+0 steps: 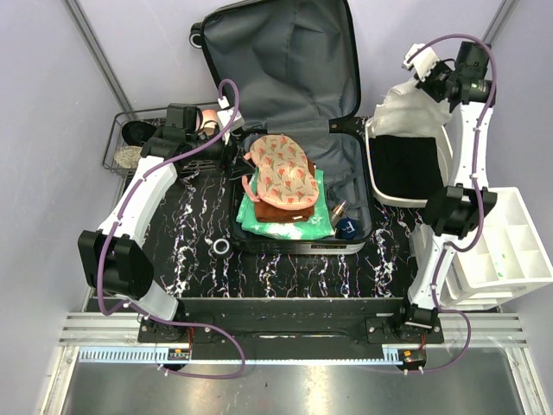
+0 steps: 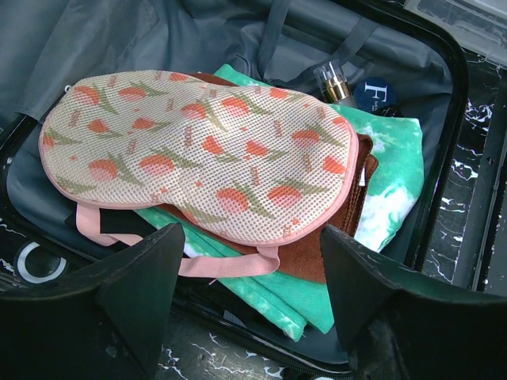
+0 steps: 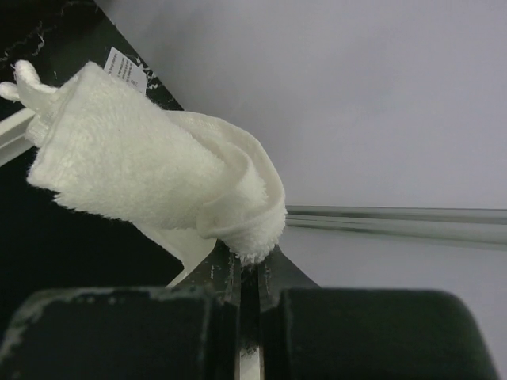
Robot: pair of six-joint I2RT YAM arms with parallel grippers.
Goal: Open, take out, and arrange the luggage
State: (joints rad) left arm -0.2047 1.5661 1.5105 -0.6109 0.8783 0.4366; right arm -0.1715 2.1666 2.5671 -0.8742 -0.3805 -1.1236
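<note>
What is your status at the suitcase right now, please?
Left pincer open, facing the pink mesh tulip-print pouch. Right pincer shut on a white fluffy towel, by the white plastic bin. Grey-lined hard-shell suitcase open, items inside. Pouch on top, unobstructed.

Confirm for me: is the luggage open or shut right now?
Open. The luggage has its lid swung back with the grey lining exposed, and its base holds a peach mesh pouch on folded green cloth.

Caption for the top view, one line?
Left gripper open near the pouch in the open luggage; right gripper holds a towel above the bin.
</note>
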